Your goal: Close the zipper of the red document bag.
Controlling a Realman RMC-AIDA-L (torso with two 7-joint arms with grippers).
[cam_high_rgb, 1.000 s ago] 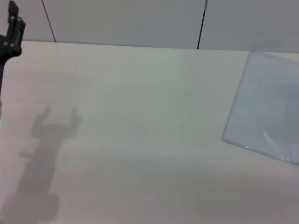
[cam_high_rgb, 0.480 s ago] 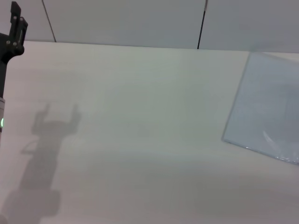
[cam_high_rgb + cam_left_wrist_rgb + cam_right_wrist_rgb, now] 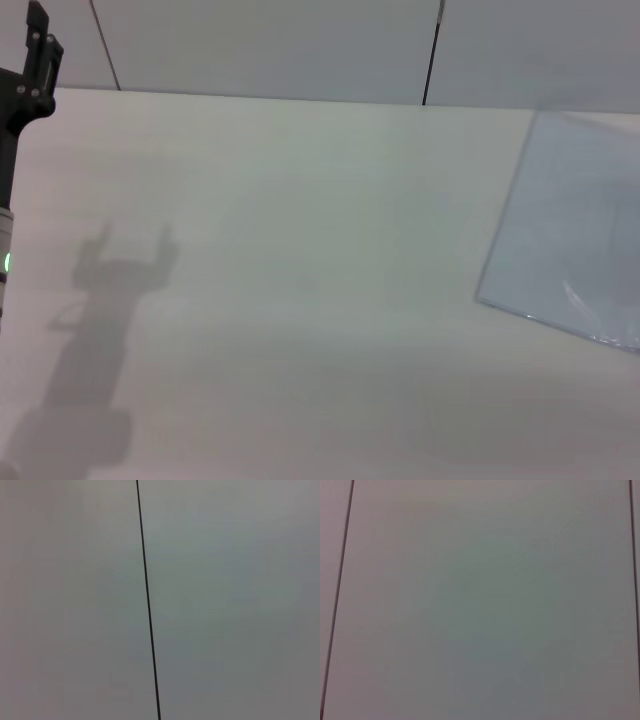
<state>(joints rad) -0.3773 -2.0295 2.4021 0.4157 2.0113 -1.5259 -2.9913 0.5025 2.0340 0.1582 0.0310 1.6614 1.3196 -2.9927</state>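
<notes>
1. Left claw (image 3: 35, 50): raised at the far left edge of the head view, fingers pointing up, well above the tabletop (image 3: 300, 300). Only a sliver shows, so how far it is parted cannot be told; nothing is seen in its hold. The raised pose probably keeps the arm out of the working area.
2. Shadow (image 3: 100, 310): the arm's outline cast on the tabletop's left part, showing two upright prongs.
3. Tabletop centre: a broad pale surface with nothing on it in view, giving wide room for either arm to move. Its far edge meets a panelled wall (image 3: 300, 45) with dark seams.
4. Translucent sheet (image 3: 575, 230): a pale, bluish, plastic-like flat thing lying at the right, cut off by the picture's edge, its near left corner pointing toward the centre. No red colour or zipper is visible on it.
5. Red document bag: not seen in any view, so the zipper's state cannot be judged.
6. Right claw: out of sight; both wrist views show only wall panels.
</notes>
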